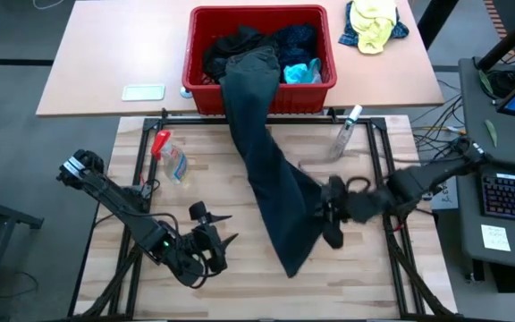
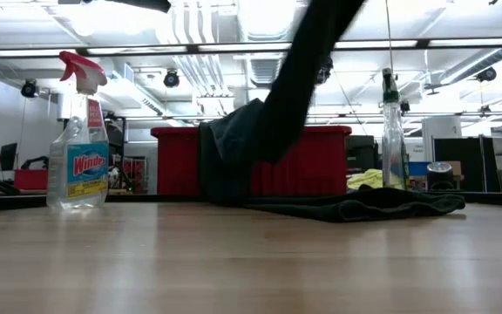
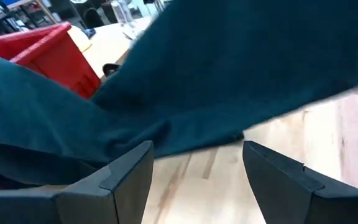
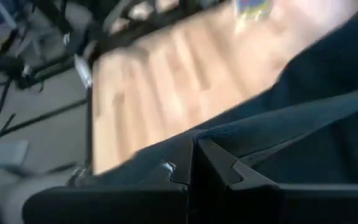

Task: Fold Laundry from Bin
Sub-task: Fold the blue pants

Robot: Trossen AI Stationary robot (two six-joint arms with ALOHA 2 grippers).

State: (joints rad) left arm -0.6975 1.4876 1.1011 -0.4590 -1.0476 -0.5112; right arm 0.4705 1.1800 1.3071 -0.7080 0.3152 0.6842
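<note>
The red bin (image 1: pixel 262 94) stands at the far side, holding several dark garments and a turquoise one. One long dark garment (image 1: pixel 262 170) trails out of it over the near rim and across the wooden table. My right gripper (image 1: pixel 326 213) is shut on it at the garment's right side, raised above the table. In the low view the garment (image 2: pixel 312 70) slants up out of the picture, and part of it (image 2: pixel 364 206) lies on the table. My left gripper (image 1: pixel 219 229) stands open near the table's front left, just left of the garment (image 3: pixel 229 74), touching nothing. My right gripper pinches a folded edge of the dark garment (image 4: pixel 247 134) between its two shut fingers, coming from the table's right, slanting down. The cloth band runs across the fingers. The garment rises to the hold from the bin's rim (image 1: pixel 240 89), fairly taut; its near end (image 1: pixel 293 259) hangs lower.
A Windex spray bottle (image 1: pixel 170 156) stands on the table's left part and a clear bottle (image 1: pixel 345 130) at its far right. On the tan table behind are a yellow-and-blue cloth bundle (image 1: pixel 374 25) and a white flat thing (image 1: pixel 143 91). Bare wood shows at the front left.
</note>
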